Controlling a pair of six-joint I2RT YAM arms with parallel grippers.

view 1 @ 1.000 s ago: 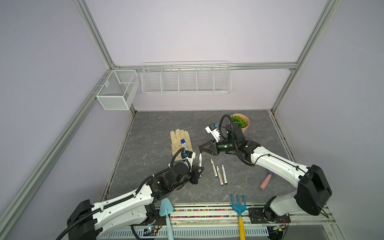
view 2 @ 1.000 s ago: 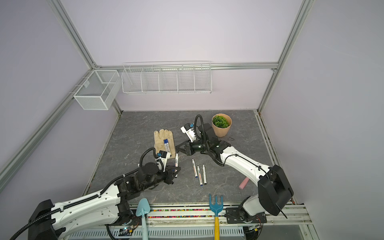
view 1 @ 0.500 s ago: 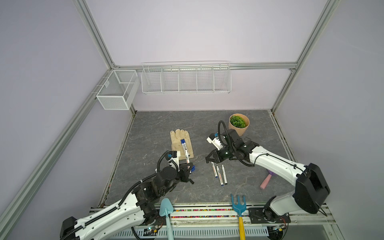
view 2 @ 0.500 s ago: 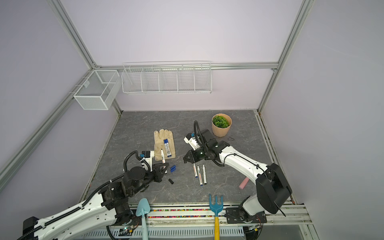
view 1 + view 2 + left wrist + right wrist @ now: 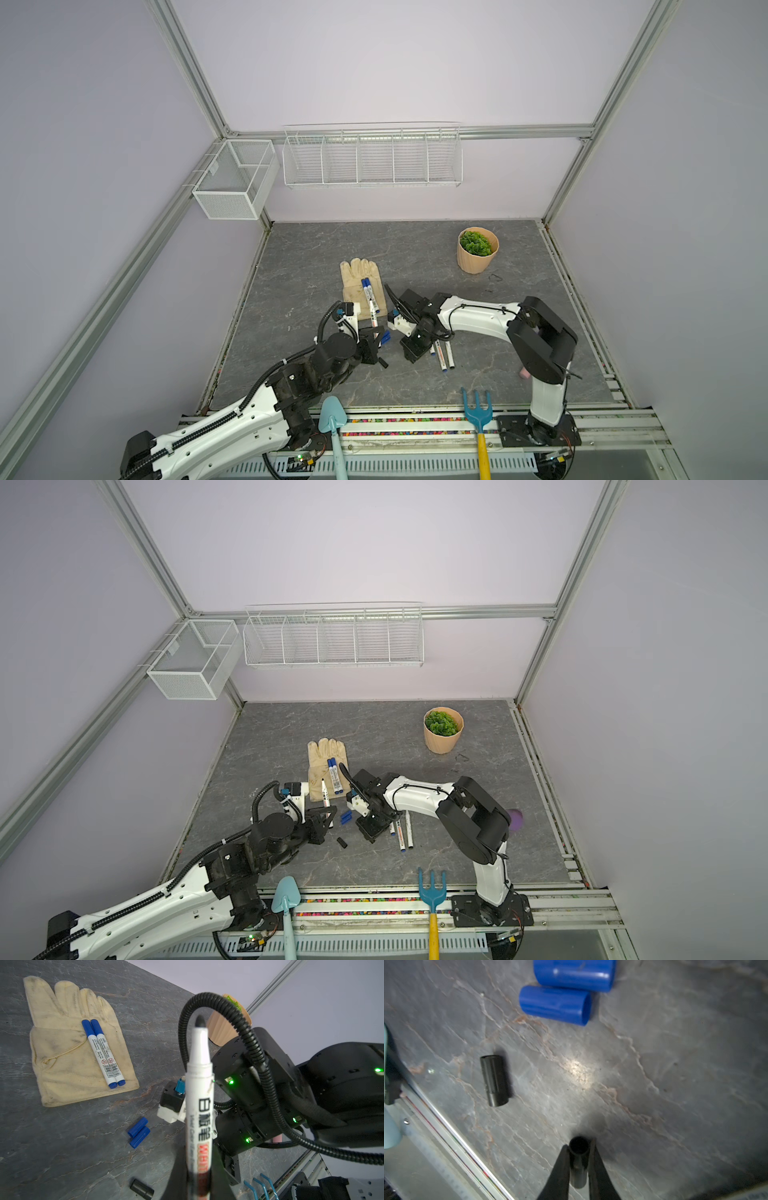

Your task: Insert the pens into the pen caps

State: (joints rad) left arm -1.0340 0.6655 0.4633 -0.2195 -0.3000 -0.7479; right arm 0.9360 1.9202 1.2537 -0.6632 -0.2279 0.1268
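My left gripper (image 5: 197,1167) (image 5: 376,343) is shut on the barrel of a white pen (image 5: 199,1088) (image 5: 325,794), whose bare black tip points up and away. My right gripper (image 5: 579,1144) (image 5: 411,355) points down, just above the table, with a black pen cap (image 5: 578,1167) between its fingers. Two blue pen caps (image 5: 138,1132) (image 5: 554,1004) (image 5: 385,336) lie side by side between the grippers. Another black cap (image 5: 142,1188) (image 5: 494,1080) (image 5: 342,842) lies nearer the front. Two blue-capped pens (image 5: 102,1053) (image 5: 370,297) rest on the glove. Three uncapped pens (image 5: 441,358) (image 5: 401,833) lie under the right arm.
A cream glove (image 5: 357,286) lies behind the grippers and a potted plant (image 5: 477,251) stands at the back right. A teal shovel (image 5: 332,419) and a blue rake (image 5: 477,409) rest on the front rail. A pink object (image 5: 524,374) lies behind the right arm's base.
My right gripper has come away from the held pen's tip and dropped forward to just above the table. My left gripper has drawn back slightly to the left with its pen.
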